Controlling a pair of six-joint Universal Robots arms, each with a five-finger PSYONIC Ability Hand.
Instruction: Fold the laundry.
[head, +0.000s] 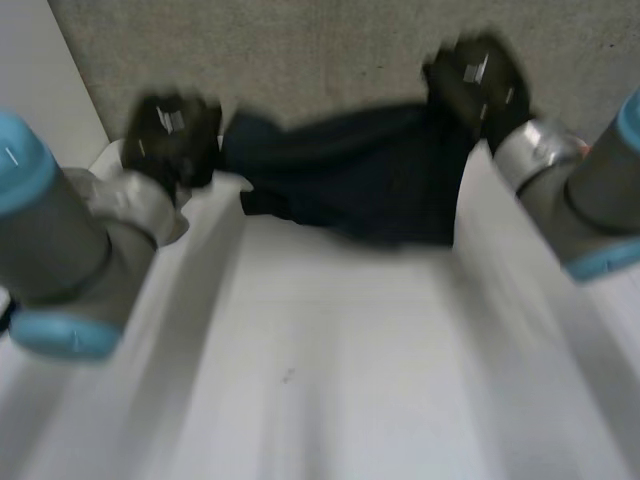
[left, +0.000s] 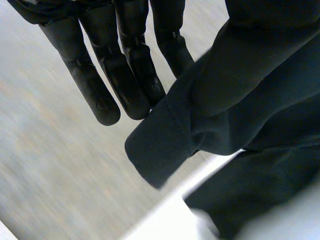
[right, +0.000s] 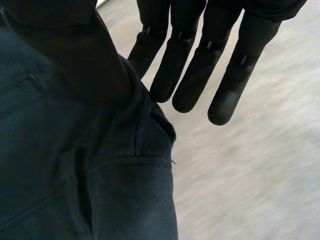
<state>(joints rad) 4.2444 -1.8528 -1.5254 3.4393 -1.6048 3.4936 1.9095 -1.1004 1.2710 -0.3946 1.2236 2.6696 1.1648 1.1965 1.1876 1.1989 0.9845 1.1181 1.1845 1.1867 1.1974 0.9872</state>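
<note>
Dark navy cloth garment (head: 370, 185) is strung between both hands at the far edge of the white counter (head: 330, 380). Most of it hangs in front of the grey concrete wall, and the lower part overlaps the counter edge. Long axis runs hand to hand, roughly along that edge. It's slightly skewed, with the right end farther out than the left.

Left robot hand (head: 170, 135) is on the left end. In its wrist view the fingers (left: 122, 85) are straight and bare, and the garment bunches at the thumb side. I read the hold as a thumb pinch, not a full grip. A loose sleeve cuff (left: 155, 150) hangs just beside those fingertips.

Right robot hand (head: 478, 85) has the right end, same story: fingers (right: 202, 70) straight with nothing in them, garment caught at the thumb side.

So the garment lies inboard of each hand. Neither is nearer; each has one end.

My call: next I draw the span back toward me onto the counter, both arms together, axis parallel to the edge. The cuff may fold under on landing.
</note>
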